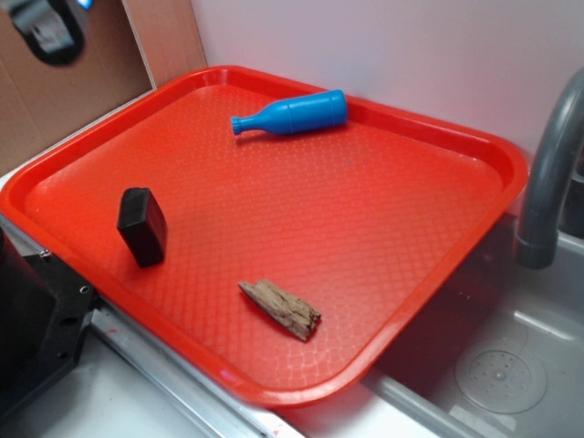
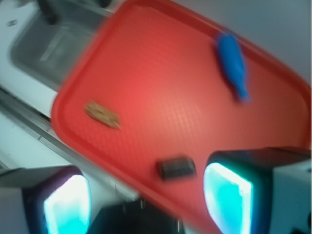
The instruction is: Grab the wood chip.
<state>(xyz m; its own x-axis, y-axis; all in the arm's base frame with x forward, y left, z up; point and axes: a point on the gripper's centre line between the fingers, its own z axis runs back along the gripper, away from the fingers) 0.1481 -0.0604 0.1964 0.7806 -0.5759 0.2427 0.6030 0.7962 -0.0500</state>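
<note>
The wood chip is a small rough brown shard lying flat near the front edge of the red tray. In the blurred wrist view the chip lies at the tray's left side. My gripper hangs high above the tray's edge, far from the chip. Its two fingers stand wide apart with nothing between them. In the exterior view only a dark blurred part of the arm shows at the top left corner.
A black rectangular block stands on the tray's left part; it also shows in the wrist view. A blue bottle shape lies at the tray's back. A grey faucet and sink are at the right.
</note>
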